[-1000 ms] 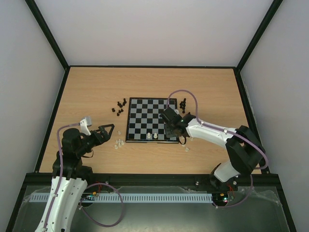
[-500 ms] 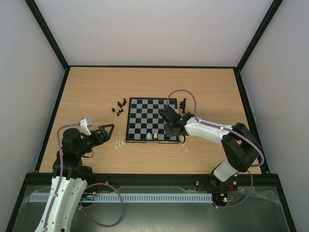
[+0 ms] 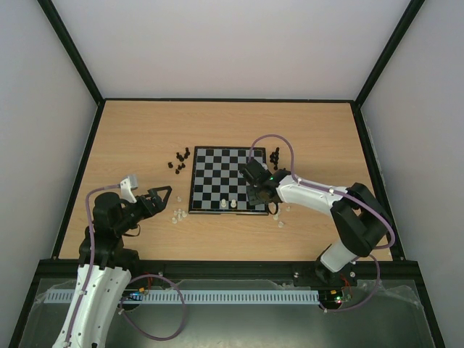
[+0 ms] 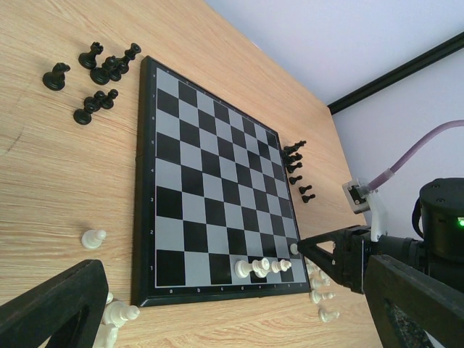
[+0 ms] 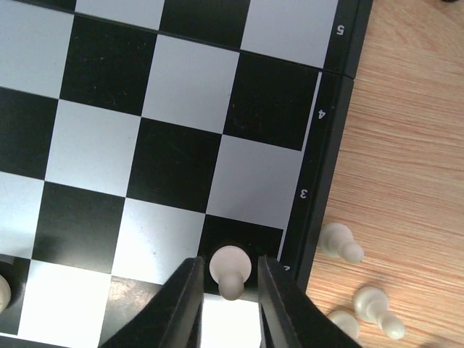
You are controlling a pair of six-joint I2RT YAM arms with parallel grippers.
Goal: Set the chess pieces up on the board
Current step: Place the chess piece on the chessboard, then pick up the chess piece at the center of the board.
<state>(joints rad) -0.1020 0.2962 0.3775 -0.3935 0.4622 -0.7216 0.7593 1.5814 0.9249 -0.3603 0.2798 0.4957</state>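
The board (image 3: 217, 181) lies mid-table, its checks also filling the right wrist view (image 5: 174, 159). My right gripper (image 3: 258, 196) hangs low over its near right corner. In the right wrist view, the gripper (image 5: 230, 279) straddles a white pawn (image 5: 232, 264) that stands on a black square by the right rim. The jaws are slightly parted, with a thin gap on each side of the pawn. Two white chess pieces (image 4: 261, 267) stand on the near row. My left gripper (image 3: 161, 194) is wide open and holds nothing, left of the board, fingers (image 4: 51, 308) framing the left wrist view.
Black pieces lie in a cluster off the board's far left corner (image 3: 180, 159) and another off its far right (image 3: 275, 156). Loose white pieces lie by the near left corner (image 3: 176, 214) and just right of the near right corner (image 5: 341, 243).
The right gripper's jaws have parted a little off the white pawn, which now stands on its square. The right arm shifted slightly. The left arm has not moved.
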